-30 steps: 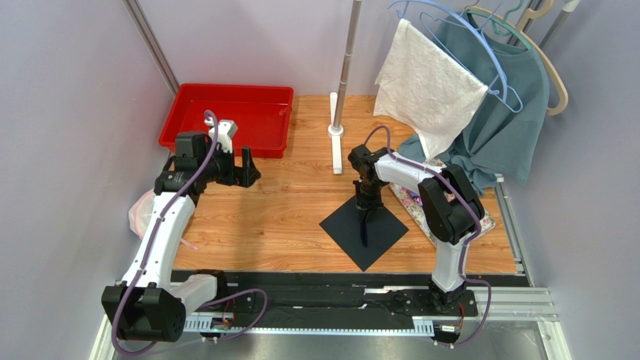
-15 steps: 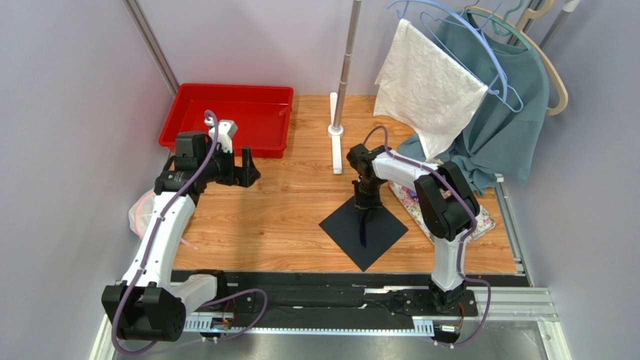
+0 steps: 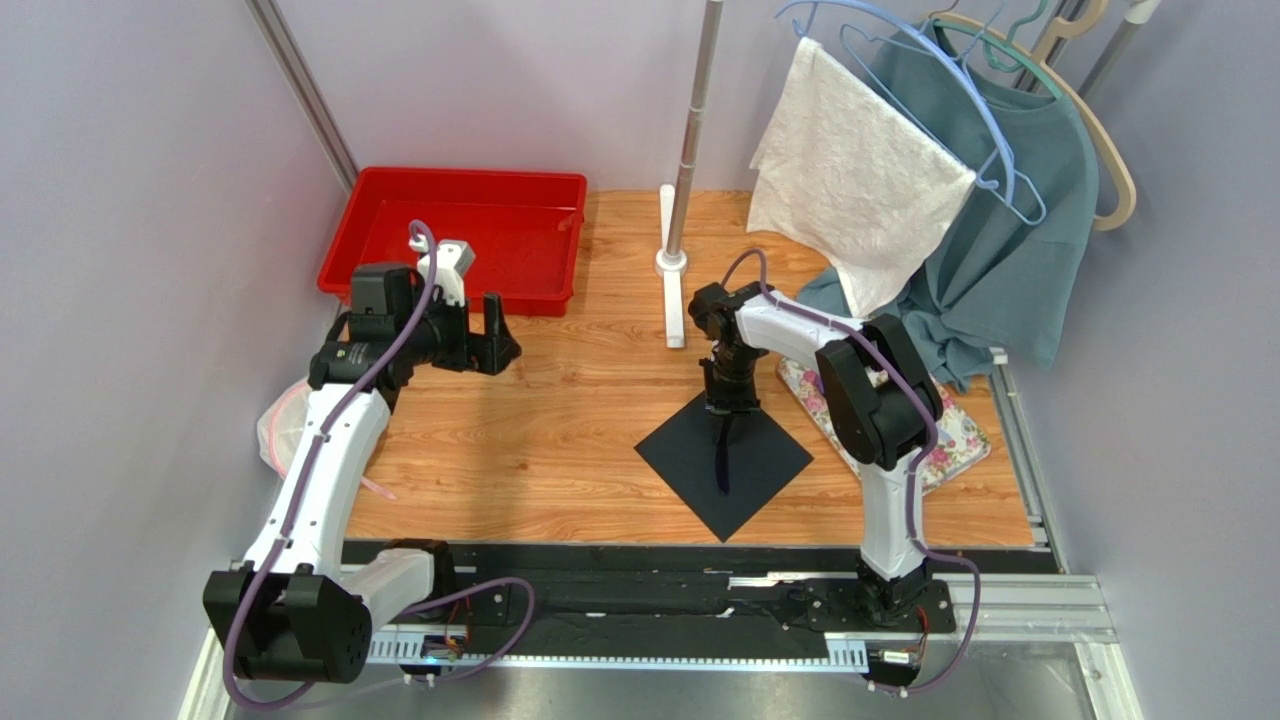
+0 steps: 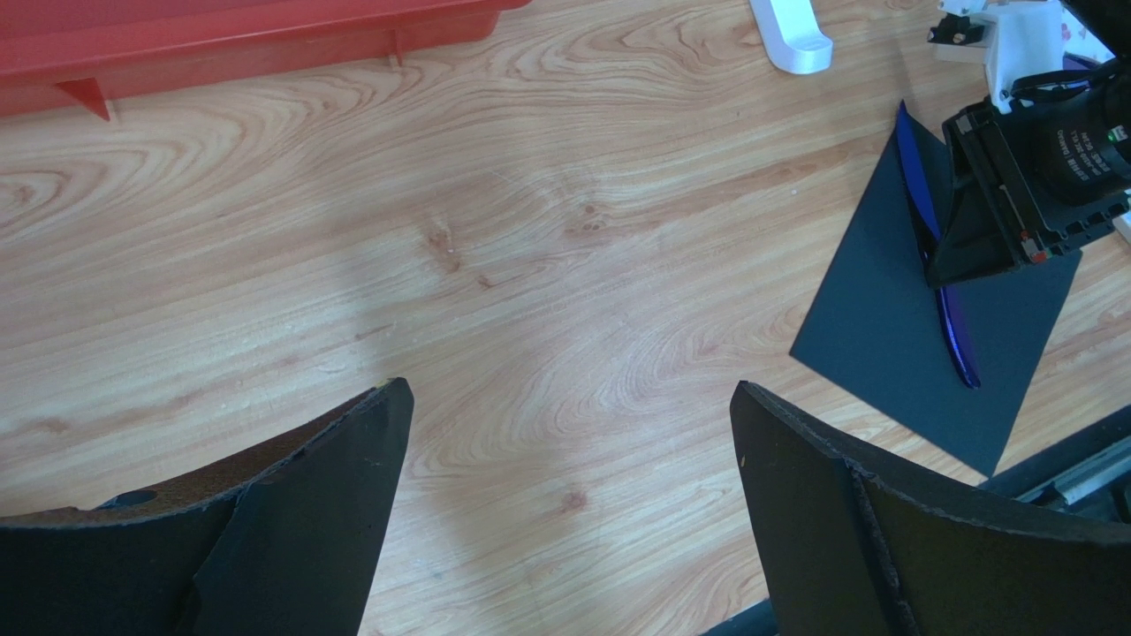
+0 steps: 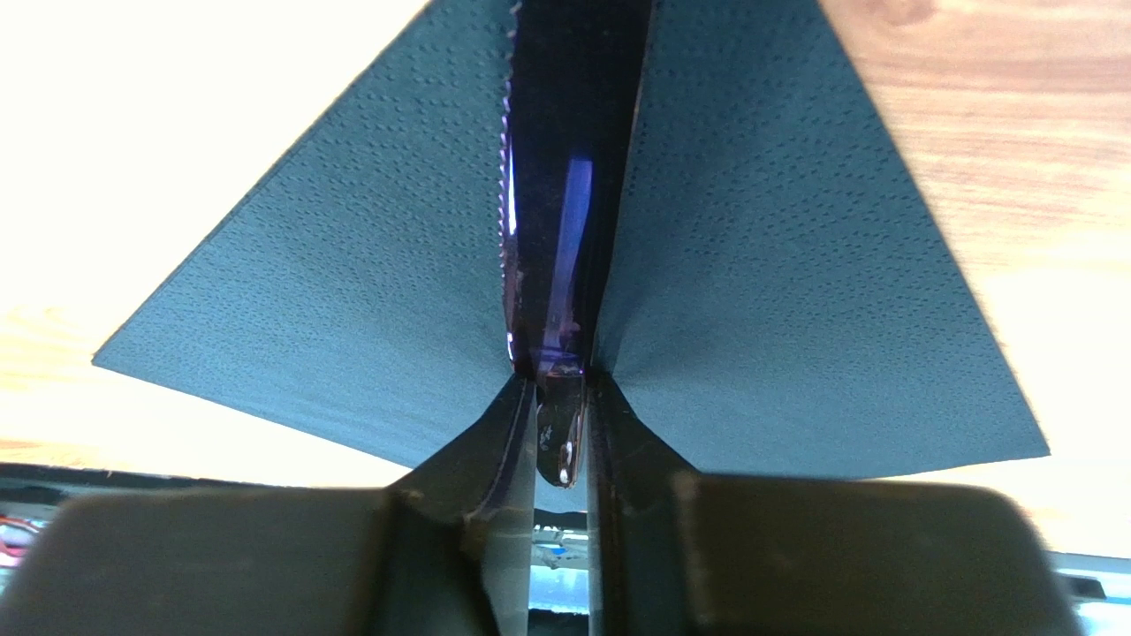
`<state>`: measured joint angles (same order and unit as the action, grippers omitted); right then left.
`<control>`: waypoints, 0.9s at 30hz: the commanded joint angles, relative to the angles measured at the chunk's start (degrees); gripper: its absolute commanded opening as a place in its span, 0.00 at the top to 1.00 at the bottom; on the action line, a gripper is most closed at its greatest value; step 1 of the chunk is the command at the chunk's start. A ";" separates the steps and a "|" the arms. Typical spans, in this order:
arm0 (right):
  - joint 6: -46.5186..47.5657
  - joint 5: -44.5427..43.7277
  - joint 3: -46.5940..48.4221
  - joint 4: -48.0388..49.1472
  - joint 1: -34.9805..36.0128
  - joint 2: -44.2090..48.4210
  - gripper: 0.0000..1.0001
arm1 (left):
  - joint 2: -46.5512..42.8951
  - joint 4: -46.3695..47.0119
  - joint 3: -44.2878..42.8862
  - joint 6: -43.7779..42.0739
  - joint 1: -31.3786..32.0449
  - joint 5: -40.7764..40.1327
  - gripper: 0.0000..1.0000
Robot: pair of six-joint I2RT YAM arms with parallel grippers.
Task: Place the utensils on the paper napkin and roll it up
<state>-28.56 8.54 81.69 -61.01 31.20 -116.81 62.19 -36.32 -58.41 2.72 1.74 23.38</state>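
The black paper napkin (image 3: 684, 450) lies as a diamond on the wooden table, right of centre. My right gripper (image 3: 729, 402) stands at its far corner, shut on one dark blue utensil (image 3: 723, 453) that lies along the napkin's middle. In the right wrist view the fingers (image 5: 624, 437) pinch the utensil's end (image 5: 564, 225) over the napkin (image 5: 345, 292). My left gripper (image 3: 496, 333) is open and empty near the red tray; its wrist view (image 4: 568, 398) shows bare wood, with the napkin (image 4: 890, 358) and utensil (image 4: 949, 318) at the right. No other utensils show.
A red tray (image 3: 451, 233) sits at the back left. A pole on a white foot (image 3: 672, 258) stands behind the napkin. A floral mat (image 3: 950, 435) lies under the right arm. A white cloth (image 3: 857, 165) and a teal garment (image 3: 1007, 240) hang at the back right.
My right gripper has shifted slightly left and back with the utensil, and the napkin has slid a little left with it. The left arm has not moved.
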 commanded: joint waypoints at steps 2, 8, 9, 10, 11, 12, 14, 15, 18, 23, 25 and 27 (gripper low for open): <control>0.17 -0.80 1.19 4.59 0.09 -0.79 0.95 | -0.49 0.37 0.05 0.09 -0.33 0.09 0.01; -0.09 -0.80 2.24 4.41 0.18 1.76 1.00 | -0.85 0.46 0.40 0.18 -0.33 0.18 0.01; -0.10 -0.80 2.33 4.41 0.18 2.11 1.00 | -0.76 0.46 0.40 0.18 -0.33 0.27 0.01; -0.27 -0.80 2.42 4.33 0.09 2.47 1.00 | -0.85 0.46 0.49 0.27 -0.33 0.27 0.01; -0.19 -0.71 2.42 4.32 0.18 2.99 1.00 | -0.76 0.46 0.49 0.27 -0.33 0.27 0.01; -0.36 -0.71 2.51 4.32 0.26 3.34 1.00 | -0.85 0.54 0.41 0.18 -0.33 0.35 0.01; -0.27 -0.80 2.33 4.32 0.18 3.78 1.00 | -0.76 0.63 0.40 0.35 -0.33 0.44 0.01; -0.45 -0.89 2.25 4.24 0.18 3.96 1.00 | -0.76 0.63 0.49 0.44 -0.33 0.44 0.01; -0.54 -0.80 2.16 4.15 0.18 4.58 1.00 | -0.76 0.63 0.49 0.36 -0.33 0.44 0.01; -0.54 -1.15 1.90 3.80 0.18 5.46 1.00 | -0.93 0.63 0.76 0.36 -0.33 0.53 0.01; -0.62 -1.15 1.72 3.80 0.18 5.28 1.00 | -1.02 0.63 0.84 0.35 -0.33 0.53 0.01; -0.54 -1.42 1.63 3.80 0.09 4.93 1.00 | -1.02 0.72 0.76 0.35 -0.33 0.53 0.01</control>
<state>-28.67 7.99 82.24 -57.82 31.27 -114.28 62.19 -36.38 -57.82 2.74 1.74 23.44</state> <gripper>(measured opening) 0.174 0.990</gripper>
